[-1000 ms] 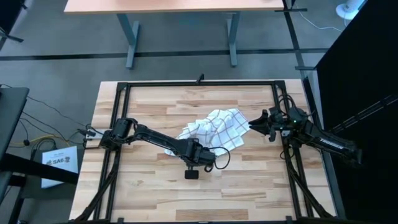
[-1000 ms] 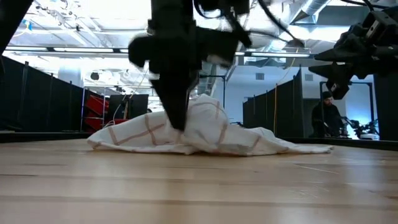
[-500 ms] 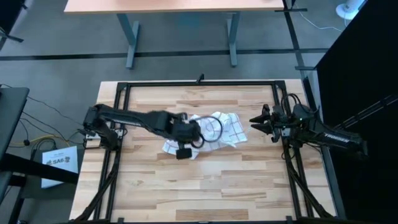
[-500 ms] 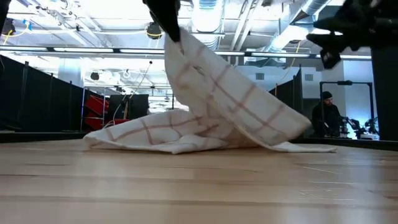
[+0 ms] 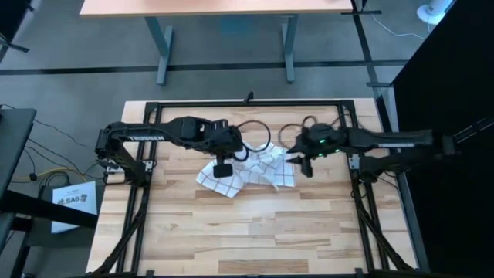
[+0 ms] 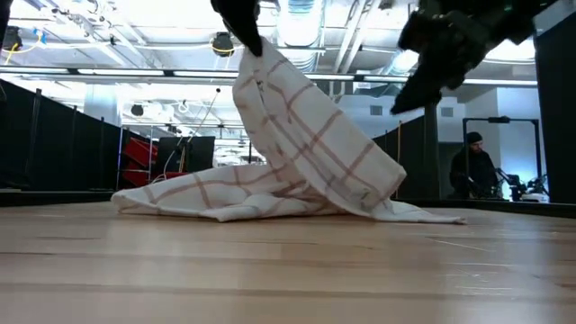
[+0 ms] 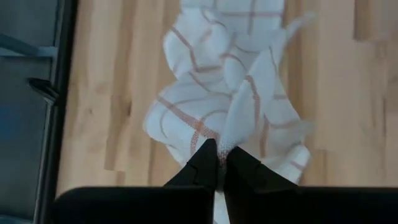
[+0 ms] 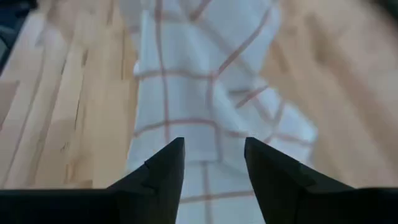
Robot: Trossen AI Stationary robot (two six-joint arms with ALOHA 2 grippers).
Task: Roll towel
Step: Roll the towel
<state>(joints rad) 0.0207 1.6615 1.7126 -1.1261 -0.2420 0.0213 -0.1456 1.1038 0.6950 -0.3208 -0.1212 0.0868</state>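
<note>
The white towel (image 5: 255,174) with reddish-brown grid lines lies crumpled at the middle of the wooden table. One part of it is pulled up into a peak (image 6: 256,67), and the lower folds (image 6: 225,193) rest on the table. My left gripper (image 5: 235,157) is above it, shut on that peak, and also shows in the low view (image 6: 245,31). My right gripper (image 8: 214,162) is open, in the air just right of and above the towel (image 8: 186,93), touching nothing. It also shows in the high view (image 5: 295,158). My left gripper pinches a bunched fold of the towel (image 7: 229,140) between its two fingers, coming from above and pointing down. How many layers it holds cannot be told. The towel hangs below the fingers as a slanted sheet, with its lower part spread on the table.
A black frame rail (image 5: 247,103) runs around the table top. Bare wood (image 5: 255,232) lies toward the near edge. Cable loops (image 5: 255,131) hang by both arms. A person (image 6: 470,171) stands in the room far behind the table.
My left gripper has risen and gone toward the table's far edge, shut on the towel. One part of the towel is drawn up into a peak while the rest stays on the table, dragged slightly left. My right gripper has moved toward the table's left, over to the towel.
</note>
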